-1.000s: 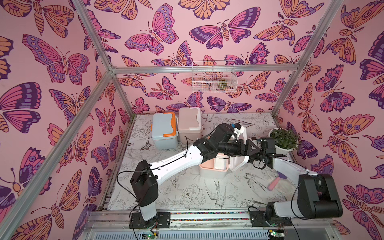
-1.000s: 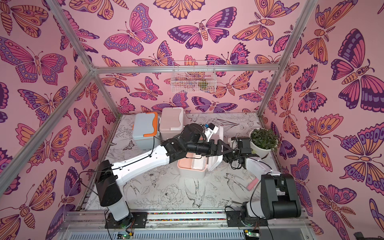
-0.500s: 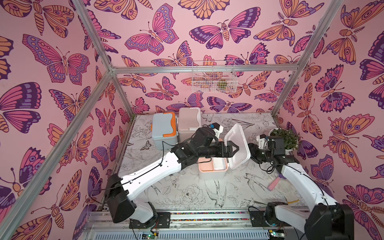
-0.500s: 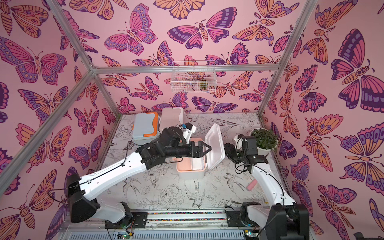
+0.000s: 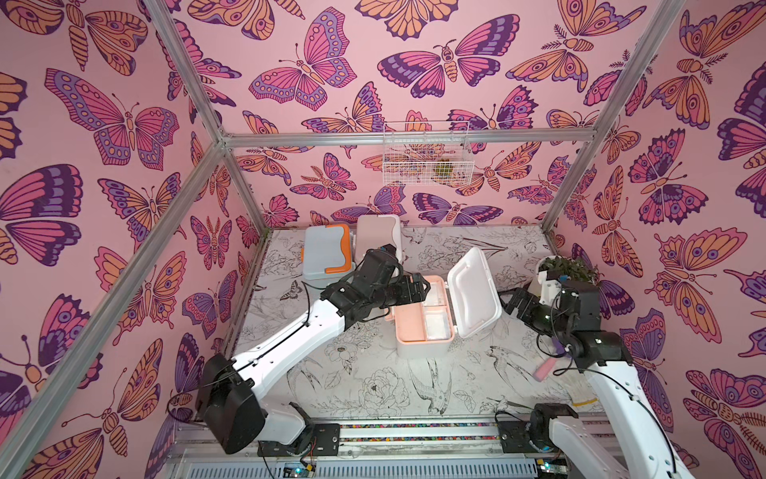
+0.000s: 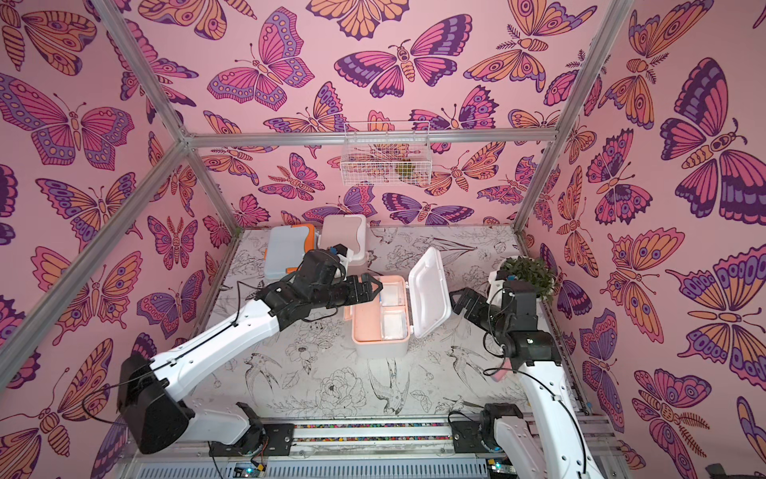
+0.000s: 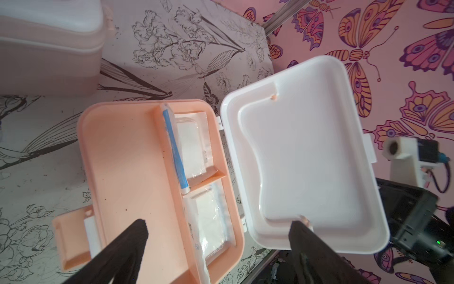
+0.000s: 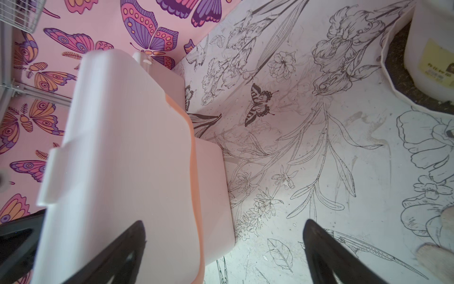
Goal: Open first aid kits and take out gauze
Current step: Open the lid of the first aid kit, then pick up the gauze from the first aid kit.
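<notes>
The white first aid kit with peach trim (image 5: 420,346) (image 6: 379,348) stands open mid-table, its white lid (image 5: 472,296) (image 7: 307,152) tipped up to the right. Gauze packets (image 7: 213,221) (image 5: 437,325) lie in the peach tray's two small compartments. My left gripper (image 5: 422,286) (image 7: 218,221) hovers open over the tray, holding nothing. Open and empty as well, my right gripper (image 5: 507,300) (image 8: 224,221) sits just right of the lid's outer face (image 8: 122,159). At the back left, the blue-grey kit (image 5: 325,253) and the beige-pink kit (image 5: 377,234) stand shut.
A blue-and-white tube (image 7: 175,150) lies along the tray's divider. A white pot with a green plant (image 5: 568,269) stands behind my right arm. A pink item (image 5: 544,368) lies near the right wall. A wire basket (image 5: 427,159) hangs on the back wall.
The kit's lid has stayed open to the right. My left arm has drawn back left over the tray. My right gripper has opened wide and moved right, off the lid.
</notes>
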`<move>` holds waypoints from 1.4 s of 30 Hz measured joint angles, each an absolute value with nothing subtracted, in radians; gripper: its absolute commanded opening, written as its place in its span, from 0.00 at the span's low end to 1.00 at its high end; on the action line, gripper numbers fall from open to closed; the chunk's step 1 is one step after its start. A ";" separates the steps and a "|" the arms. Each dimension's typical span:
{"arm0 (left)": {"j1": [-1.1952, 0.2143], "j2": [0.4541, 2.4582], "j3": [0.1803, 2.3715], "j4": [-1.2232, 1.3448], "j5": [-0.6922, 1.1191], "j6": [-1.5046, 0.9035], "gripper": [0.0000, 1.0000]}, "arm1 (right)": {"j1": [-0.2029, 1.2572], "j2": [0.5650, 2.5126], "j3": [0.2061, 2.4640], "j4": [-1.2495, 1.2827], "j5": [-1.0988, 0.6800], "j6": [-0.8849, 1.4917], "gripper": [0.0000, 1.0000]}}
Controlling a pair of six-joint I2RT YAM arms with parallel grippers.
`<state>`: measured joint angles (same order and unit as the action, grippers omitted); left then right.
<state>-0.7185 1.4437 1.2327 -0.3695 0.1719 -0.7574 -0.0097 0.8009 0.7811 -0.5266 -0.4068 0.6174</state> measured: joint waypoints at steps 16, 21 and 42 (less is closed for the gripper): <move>-0.729 1.660 1.433 -0.497 0.035 -0.685 0.74 | -0.116 0.744 0.774 -0.432 -0.597 0.726 0.99; -0.759 1.745 1.517 -0.553 -0.021 -0.667 0.67 | -0.117 0.824 0.722 -0.338 -0.702 0.763 0.99; -0.781 1.903 1.636 -0.655 -0.090 -0.635 0.13 | -0.117 0.849 0.687 -0.276 -0.793 0.783 0.99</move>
<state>-0.7811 1.9030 1.6360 -0.6552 -0.0902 -0.6350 -0.1173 0.8490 0.6868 -0.2756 -0.7925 0.7826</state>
